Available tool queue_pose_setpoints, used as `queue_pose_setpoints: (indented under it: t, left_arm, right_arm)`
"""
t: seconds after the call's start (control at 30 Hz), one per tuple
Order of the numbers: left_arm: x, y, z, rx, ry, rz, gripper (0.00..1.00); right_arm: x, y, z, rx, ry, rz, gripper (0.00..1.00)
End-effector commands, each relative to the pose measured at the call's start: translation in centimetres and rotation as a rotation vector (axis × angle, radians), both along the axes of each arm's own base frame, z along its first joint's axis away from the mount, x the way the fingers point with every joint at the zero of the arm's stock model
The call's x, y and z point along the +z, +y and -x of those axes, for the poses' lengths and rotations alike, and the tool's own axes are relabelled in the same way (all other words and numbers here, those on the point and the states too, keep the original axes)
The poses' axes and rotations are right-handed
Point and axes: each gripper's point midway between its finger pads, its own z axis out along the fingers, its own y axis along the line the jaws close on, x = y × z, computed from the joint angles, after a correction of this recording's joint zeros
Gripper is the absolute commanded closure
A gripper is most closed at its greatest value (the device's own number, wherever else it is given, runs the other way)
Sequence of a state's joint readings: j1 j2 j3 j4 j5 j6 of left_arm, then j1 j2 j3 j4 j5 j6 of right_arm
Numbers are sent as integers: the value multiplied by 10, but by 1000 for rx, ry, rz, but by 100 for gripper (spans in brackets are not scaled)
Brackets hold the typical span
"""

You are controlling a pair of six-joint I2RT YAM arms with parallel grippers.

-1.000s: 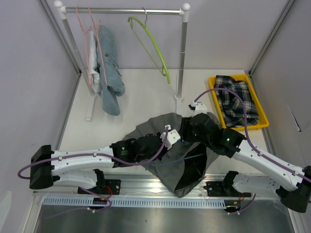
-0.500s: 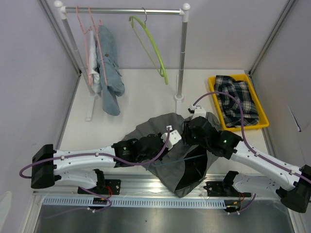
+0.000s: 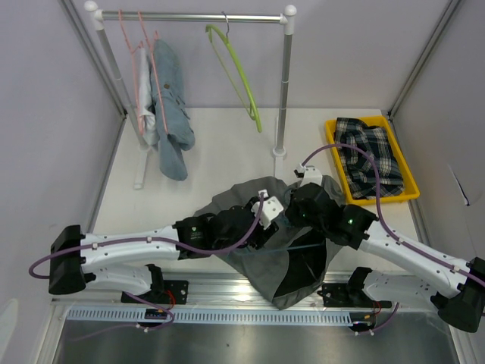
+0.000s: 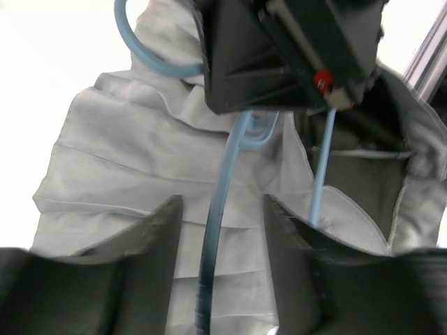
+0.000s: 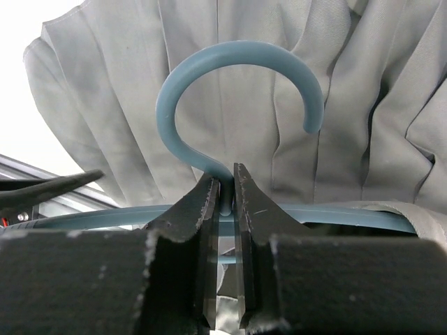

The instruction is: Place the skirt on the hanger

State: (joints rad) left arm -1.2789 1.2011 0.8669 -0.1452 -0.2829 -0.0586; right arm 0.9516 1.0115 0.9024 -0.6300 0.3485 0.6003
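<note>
While the grey skirt [image 3: 258, 265] is lying bunched at the near edge of the table [image 3: 212, 152], both arms are working low over it. The right gripper [image 5: 223, 185] is clamping its fingers on the neck of the blue hanger [image 5: 237, 52], just under the hook, and is holding it flat against the pleats. One shoulder of the hanger appears to be slipping under a fold of cloth at the right of the right wrist view.

The left gripper [image 4: 220, 209] is standing open, its fingers straddling a hanger arm without pinching it. Over the last second the left wrist has been creeping a little up and toward the right gripper, while the skirt is hardly shifting. That is suggesting the left arm is letting go of the hanger rather than threading the waistband, so the skirt is not yet hanging.

Farther back, the yellow tray [image 3: 333, 125] is holding a plaid cloth [image 3: 371, 159]. Beyond it, the green hanger [image 3: 239, 76] is swaying slightly on the rail [image 3: 189, 15], beside a blue garment [image 3: 170, 98].
</note>
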Motion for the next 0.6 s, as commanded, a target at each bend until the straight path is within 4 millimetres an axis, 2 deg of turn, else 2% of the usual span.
queue_pose_setpoints:
  t: [0.0,0.17,0.2,0.3,0.33,0.4,0.5,0.57]
  left_arm:
    - [47,1,-2,32,-24,117,38]
    - [75,27,-4,98,-33,146,34]
    - [87,35,-1,100,-36,178,34]
    - [105,51,12,68,-9,224,33]
    - [106,49,24,10,22,233,34]
    - [103,52,39,-60,67,217,34]
    - [83,48,67,-141,161,165,38]
    - [61,42,82,-157,217,136,39]
  right_arm:
    - [11,3,-8,-36,-42,-34,100]
    - [9,3,-11,-45,-41,-28,100]
    - [9,4,-12,-46,-38,-26,100]
    - [6,4,-15,-56,-29,-25,100]
    - [5,5,-16,-56,-23,-19,100]
    - [4,5,-18,-63,-18,-18,100]
    - [2,3,-24,-83,-6,-14,100]
    - [1,3,-27,-89,0,-14,100]
